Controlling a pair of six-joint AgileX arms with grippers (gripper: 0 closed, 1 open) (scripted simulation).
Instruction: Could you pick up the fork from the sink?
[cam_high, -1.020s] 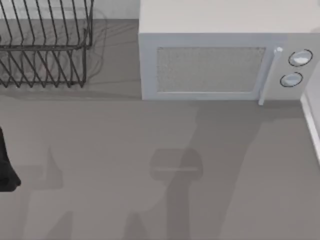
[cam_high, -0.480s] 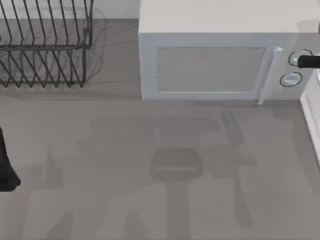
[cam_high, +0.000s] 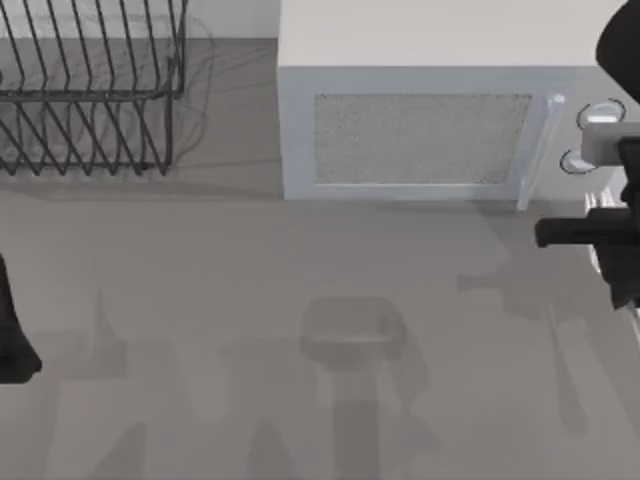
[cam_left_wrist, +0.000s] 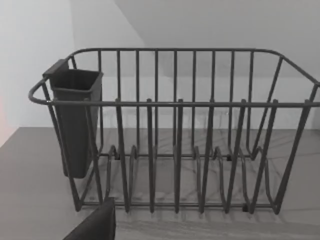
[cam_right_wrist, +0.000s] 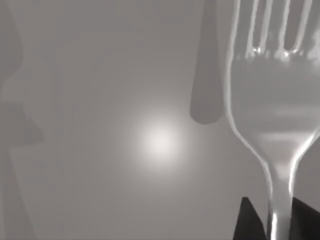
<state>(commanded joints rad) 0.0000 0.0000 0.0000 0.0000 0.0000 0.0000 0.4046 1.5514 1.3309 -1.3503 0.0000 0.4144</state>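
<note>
Fork close before our right gripper, dark fingertips flanking its neck; whether pinched, we cannot tell. We swing it left. Left arm parked at table's left edge.

**Where my three cameras sit**

My top camera hangs above the tabletop and looks steeply down, taking in the black wire rack at the far left and the white microwave beside it. My left wrist camera faces that same rack from low and fairly near, almost level with the tabletop, so the rack is what these two views share. My right wrist camera looks along my right claw at very close range: the fork looms large against a plain grey surface. My right arm enters the top view at its right edge.
</note>
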